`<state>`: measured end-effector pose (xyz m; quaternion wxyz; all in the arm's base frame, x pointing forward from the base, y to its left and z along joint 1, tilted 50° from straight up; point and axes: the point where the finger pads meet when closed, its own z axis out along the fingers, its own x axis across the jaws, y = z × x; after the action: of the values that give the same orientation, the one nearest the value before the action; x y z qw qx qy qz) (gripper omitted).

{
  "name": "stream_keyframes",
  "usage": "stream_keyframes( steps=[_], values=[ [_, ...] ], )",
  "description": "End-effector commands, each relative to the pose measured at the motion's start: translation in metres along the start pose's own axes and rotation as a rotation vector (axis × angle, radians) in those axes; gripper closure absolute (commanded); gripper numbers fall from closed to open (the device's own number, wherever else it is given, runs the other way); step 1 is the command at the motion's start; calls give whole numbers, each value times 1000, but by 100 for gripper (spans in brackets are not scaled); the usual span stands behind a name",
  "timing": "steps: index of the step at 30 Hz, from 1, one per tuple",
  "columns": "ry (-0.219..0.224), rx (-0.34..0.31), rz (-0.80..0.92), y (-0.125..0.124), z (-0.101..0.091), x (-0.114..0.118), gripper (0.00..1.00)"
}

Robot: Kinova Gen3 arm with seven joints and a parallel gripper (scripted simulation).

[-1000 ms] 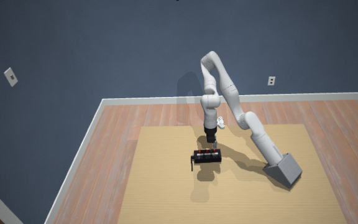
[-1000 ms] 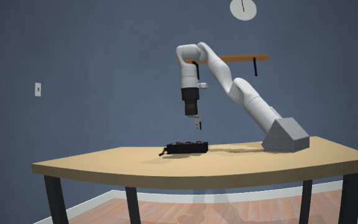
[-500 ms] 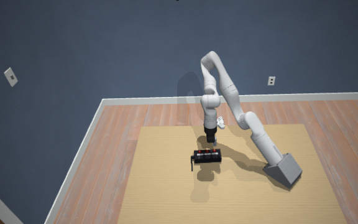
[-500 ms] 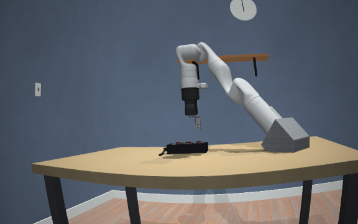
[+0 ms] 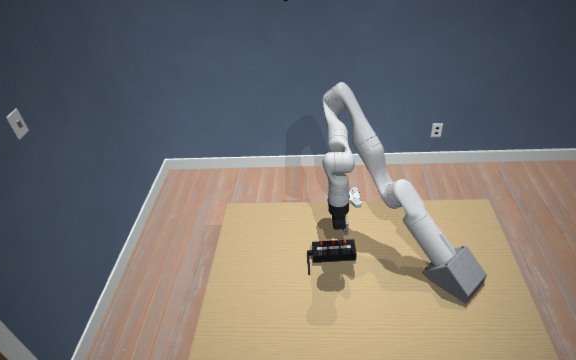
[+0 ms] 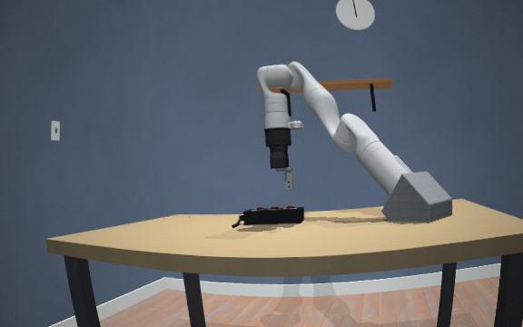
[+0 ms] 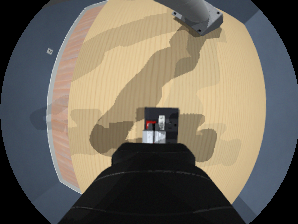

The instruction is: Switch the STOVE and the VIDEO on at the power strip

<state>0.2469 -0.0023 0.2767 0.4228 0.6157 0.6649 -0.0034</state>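
Note:
A black power strip (image 5: 333, 250) lies flat on the tan table top, with three red switches along its far side and a short black cord stub at its left end. It also shows in the side view (image 6: 273, 214) and in the wrist view (image 7: 161, 125), mostly hidden behind my fingers. My gripper (image 5: 345, 229) hangs straight down, shut and empty, well above the strip's right end; the side view shows its fingertips (image 6: 290, 183) clear of the strip. I cannot read the switch labels.
The arm's grey base (image 5: 454, 273) stands on the table to the right of the strip. A wooden wall shelf (image 6: 334, 85) hangs behind the arm. The table's front edge runs well in front of the strip in the side view.

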Motion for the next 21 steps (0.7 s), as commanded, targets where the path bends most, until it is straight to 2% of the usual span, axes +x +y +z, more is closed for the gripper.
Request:
stream_keyframes(
  steps=[1, 21],
  values=[
    [1, -1, 0, 0, 0, 0, 100],
    [1, -1, 0, 0, 7, 0, 100]
  ],
)
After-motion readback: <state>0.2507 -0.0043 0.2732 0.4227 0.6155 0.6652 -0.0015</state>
